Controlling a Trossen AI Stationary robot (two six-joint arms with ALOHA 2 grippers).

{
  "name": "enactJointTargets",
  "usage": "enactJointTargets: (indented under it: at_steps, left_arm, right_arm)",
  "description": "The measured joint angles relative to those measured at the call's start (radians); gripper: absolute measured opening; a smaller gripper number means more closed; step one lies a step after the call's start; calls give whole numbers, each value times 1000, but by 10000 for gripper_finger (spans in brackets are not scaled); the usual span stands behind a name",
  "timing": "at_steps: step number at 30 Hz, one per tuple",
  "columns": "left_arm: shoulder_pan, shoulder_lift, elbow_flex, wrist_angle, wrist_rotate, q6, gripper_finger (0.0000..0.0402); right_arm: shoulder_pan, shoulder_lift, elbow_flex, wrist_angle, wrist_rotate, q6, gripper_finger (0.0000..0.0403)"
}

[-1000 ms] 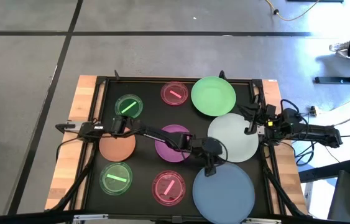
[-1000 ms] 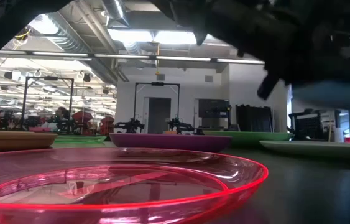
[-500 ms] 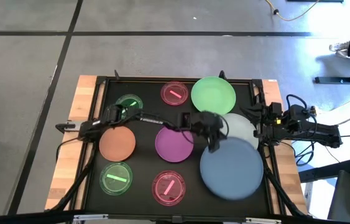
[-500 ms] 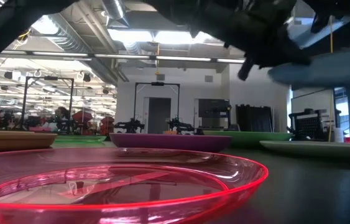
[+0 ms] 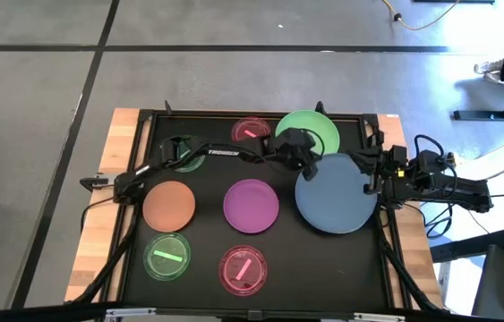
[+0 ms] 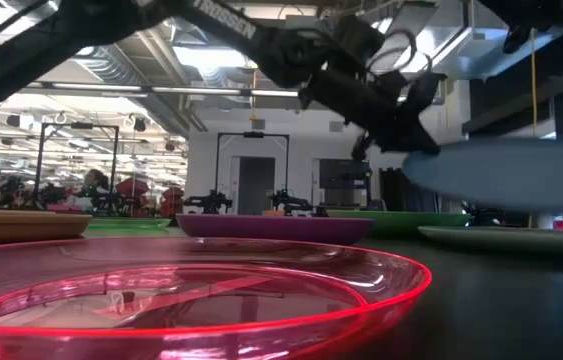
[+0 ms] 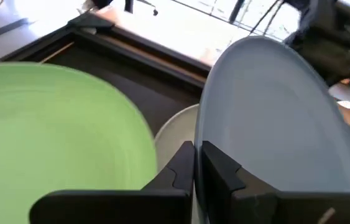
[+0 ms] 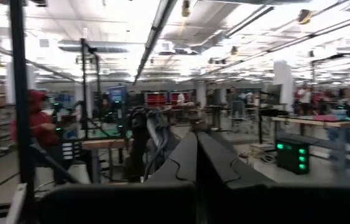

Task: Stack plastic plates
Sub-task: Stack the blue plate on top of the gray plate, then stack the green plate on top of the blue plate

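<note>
The large round blue plastic plate point(image 5: 337, 192) is gripped at its rim by the left gripper point(image 5: 300, 157), and from above it is seen spread over the right side of the black table point(image 5: 207, 174), just below the large round green plastic plate point(image 5: 314, 134). What is missed overhead is given by the low view: the blue plate point(image 6: 506, 175) is held clear of the surface, above the rim of the pale white round plate point(image 6: 506, 236). In the left wrist view the two dark fingers point(image 7: 221, 168) are clamped on the blue plate's edge, and a sliver of the white plate point(image 7: 173, 134) is caught between blue and green. The medium purple round plate point(image 5: 251, 205) and the orange-brown round plate point(image 5: 169, 205) are seen lying apart on the table. The small translucent pink plate point(image 6: 191, 295) fills the low foreground. The right gripper point(image 5: 379, 177) is parked at the table's right edge; its fingers point(image 8: 181, 163) are pressed together on nothing, pointed into the room beyond.
</note>
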Motion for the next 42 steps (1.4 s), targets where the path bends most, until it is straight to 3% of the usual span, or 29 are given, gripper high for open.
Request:
enactJointTargets:
  at_steps: [8, 14, 18, 25, 29, 34, 42]
  left_arm:
    - [11, 53, 0, 61, -2, 1, 9]
    - [5, 65, 2, 114, -46, 4, 10]
    - [4, 72, 2, 108, -22, 1, 12]
    - [1, 71, 2, 105, 19, -1, 69]
    - [1, 65, 2, 59, 66, 32, 98]
    - [2, 16, 1, -56, 96, 144, 107]
    - [2, -69, 1, -324, 5, 412, 107]
  right_arm:
    - [0, 0, 0, 13, 75, -51, 3]
    - [0, 0, 0, 17, 91, -53, 3]
    - [0, 0, 0, 18, 91, -52, 3]
    - [0, 0, 0, 17, 91, -53, 3]
    - [0, 0, 0, 17, 91, -53, 3]
    - [0, 0, 0, 10, 91, -53, 3]
    - [0, 0, -1, 6, 91, -75, 3]
